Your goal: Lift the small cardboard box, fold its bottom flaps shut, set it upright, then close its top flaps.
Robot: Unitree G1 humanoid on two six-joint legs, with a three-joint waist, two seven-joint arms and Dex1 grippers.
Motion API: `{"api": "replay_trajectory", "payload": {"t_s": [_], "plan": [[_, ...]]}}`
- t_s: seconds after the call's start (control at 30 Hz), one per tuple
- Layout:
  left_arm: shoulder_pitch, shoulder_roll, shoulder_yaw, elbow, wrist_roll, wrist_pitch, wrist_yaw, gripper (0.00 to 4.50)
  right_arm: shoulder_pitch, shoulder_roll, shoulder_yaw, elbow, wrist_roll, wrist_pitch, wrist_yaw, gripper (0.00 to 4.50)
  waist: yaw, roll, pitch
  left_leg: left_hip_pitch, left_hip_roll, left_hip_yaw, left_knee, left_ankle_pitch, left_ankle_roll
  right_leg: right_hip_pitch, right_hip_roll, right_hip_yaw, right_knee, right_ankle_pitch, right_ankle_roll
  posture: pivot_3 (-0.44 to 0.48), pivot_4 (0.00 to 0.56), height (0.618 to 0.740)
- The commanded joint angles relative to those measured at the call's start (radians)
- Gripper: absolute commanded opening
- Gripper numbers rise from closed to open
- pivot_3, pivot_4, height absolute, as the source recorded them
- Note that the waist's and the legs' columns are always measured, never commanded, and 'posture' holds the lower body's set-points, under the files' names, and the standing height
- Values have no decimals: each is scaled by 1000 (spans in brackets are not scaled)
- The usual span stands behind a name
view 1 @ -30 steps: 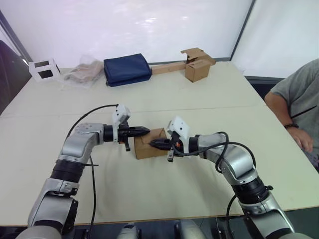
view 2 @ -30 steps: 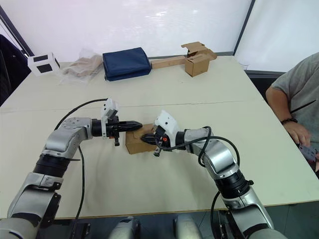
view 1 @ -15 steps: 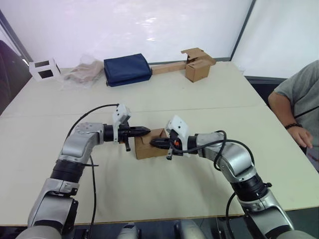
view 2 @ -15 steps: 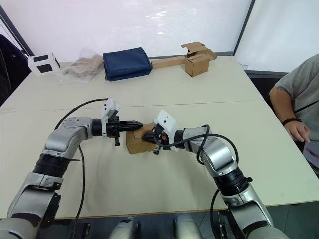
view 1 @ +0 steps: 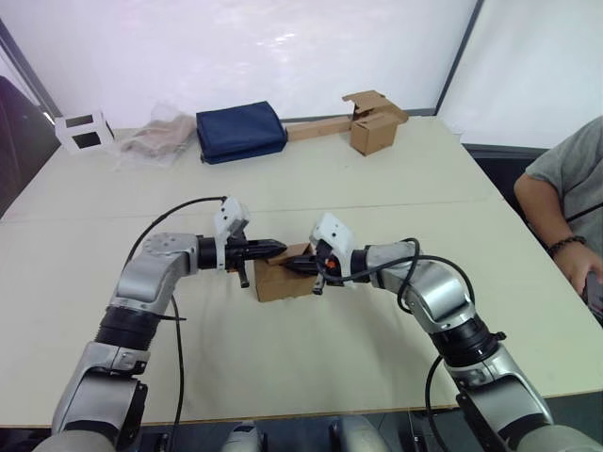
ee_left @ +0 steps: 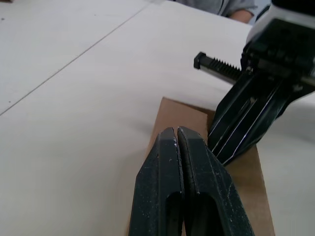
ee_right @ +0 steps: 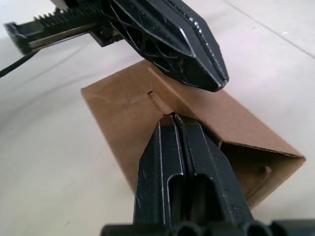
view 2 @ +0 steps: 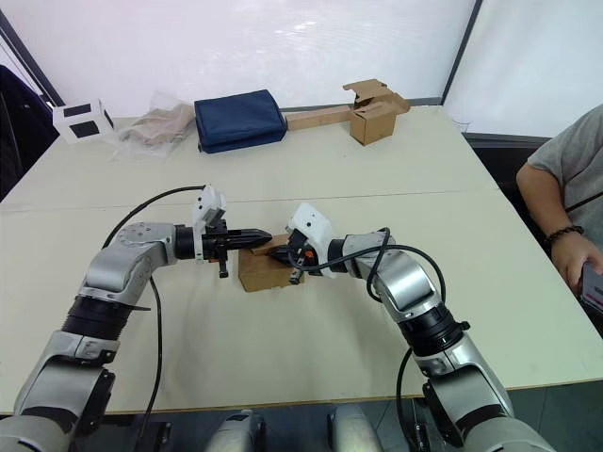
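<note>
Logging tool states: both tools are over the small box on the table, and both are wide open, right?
Not quite. Both tools are shut: the left tool in the left wrist view and the right tool in the right wrist view each show fingers pressed together. They do meet over the small box on the table.

This looks like a robotics lab or test room rather than a home. A broad, plain, pale table stands against white translucent wall panels set in dark frames, with no decoration anywhere. Along the table's far edge lies a loose collection of trial props: a folded navy fabric bag, crumpled clear plastic wrap, a small white cube frame, a wooden bar and a spare cardboard box (its flaps standing open). A person in a grey shirt sits at the table's right side.
</note>
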Motion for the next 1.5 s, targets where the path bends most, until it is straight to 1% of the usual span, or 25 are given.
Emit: {"api": "replay_trajectory", "payload": {"t_s": [0.03,0.17,0.33,0.47,0.6,0.73,0.8,0.87,0.97,1.07,1.1,1.33,1.43,1.5], "plan": [[35,20,-16,-24,37,-38,-1,69,16,-15,-94,-128,112,57,33,0,1,0,0,0,0,0,0,0,0,0,0,0,0,0,0,0,150,740],[65,30,-14,-48,34,-37,-10,69,0,9,-212,-175,204,112,-14,0,1,0,0,0,0,0,0,0,0,0,0,0,0,0,0,0,150,740],[61,23,14,-64,-2,3,2,69,-11,16,-249,-172,229,131,-57,0,1,0,0,0,0,0,0,0,0,0,0,0,0,0,0,0,150,740],[28,31,88,-135,-95,98,31,69,-11,7,-227,-133,179,69,-81,0,0,0,0,0,0,0,0,0,0,0,0,0,0,0,0,0,150,740],[48,41,114,-187,-125,149,56,69,-2,20,-201,-98,161,35,-87,0,0,0,0,0,0,0,0,0,0,0,0,0,0,0,0,0,150,740],[68,49,117,-214,-136,169,68,69,7,23,-173,-74,148,12,-79,0,0,0,0,0,0,0,0,0,0,0,0,0,0,0,0,0,150,740],[89,52,107,-229,-133,180,77,69,18,18,-139,-50,121,-14,-71,0,0,0,0,0,0,0,0,0,0,0,0,0,0,0,0,0,150,740],[134,55,82,-244,-115,179,83,69,39,28,-103,-16,105,-21,-67,0,0,0,0,0,0,0,0,0,0,0,0,0,0,0,0,0,150,740],[176,53,74,-241,-109,180,95,69,57,38,-74,16,93,-19,-63,0,0,0,0,0,0,0,0,0,0,0,0,0,0,0,0,0,150,740],[200,59,71,-250,-105,169,101,69,65,16,-30,46,38,-50,-60,0,1,0,0,1,0,0,0,0,0,1,0,0,0,0,0,0,150,740],[202,58,76,-259,-110,170,106,69,65,17,-34,51,36,-51,-62,0,1,0,0,1,0,0,0,0,0,1,0,0,0,0,0,0,150,740],[206,52,136,-325,-168,198,146,69,39,43,-164,-36,162,22,-71,0,2,0,0,1,0,0,0,0,0,1,0,0,0,0,0,0,150,740],[235,82,189,-382,-177,185,166,69,27,10,-237,-135,235,89,-75,0,2,0,0,0,0,0,0,0,0,0,0,0,0,0,0,0,150,740],[266,117,226,-427,-191,188,166,69,40,-29,-281,-199,274,132,-76,0,1,0,0,0,0,0,-1,0,0,0,0,0,0,0,0,0,150,740]]}}
